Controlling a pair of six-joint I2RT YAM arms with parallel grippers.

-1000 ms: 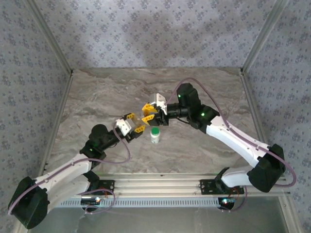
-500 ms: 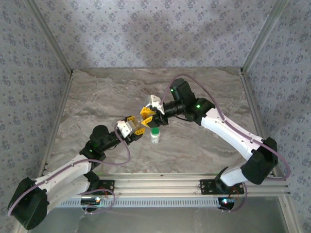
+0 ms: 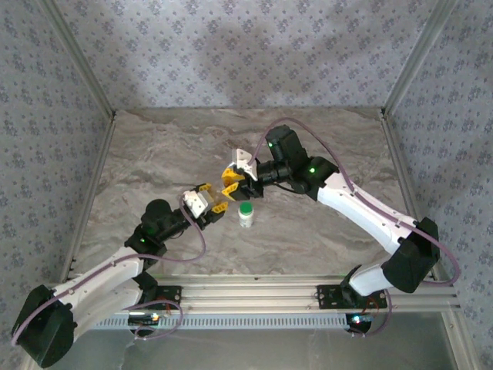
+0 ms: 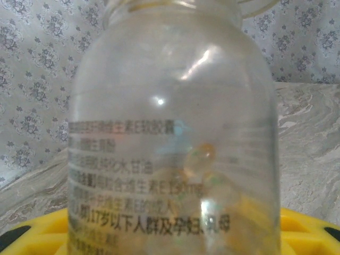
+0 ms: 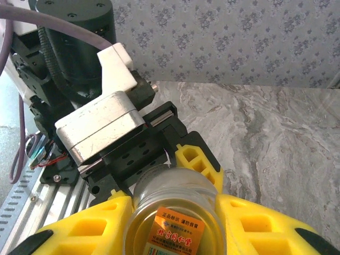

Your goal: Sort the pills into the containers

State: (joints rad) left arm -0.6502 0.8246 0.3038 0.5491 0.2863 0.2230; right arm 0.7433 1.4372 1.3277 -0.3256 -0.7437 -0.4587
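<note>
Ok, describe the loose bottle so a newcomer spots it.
At the middle of the marble table, beside both arms' yellow fingers, a small white bottle stands upright. Unlike the clear bottle held in those fingers, it has a green cap and sits free.

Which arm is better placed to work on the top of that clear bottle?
Right, probably: the right gripper flanks the neck end of the clear bottle, while the left gripper clasps its body.

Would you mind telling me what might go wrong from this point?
The clear bottle is gripped by the left tool and, at its top, the right tool; it may slip and fall with its pills. The green-capped bottle stands close by and may be knocked over.
</note>
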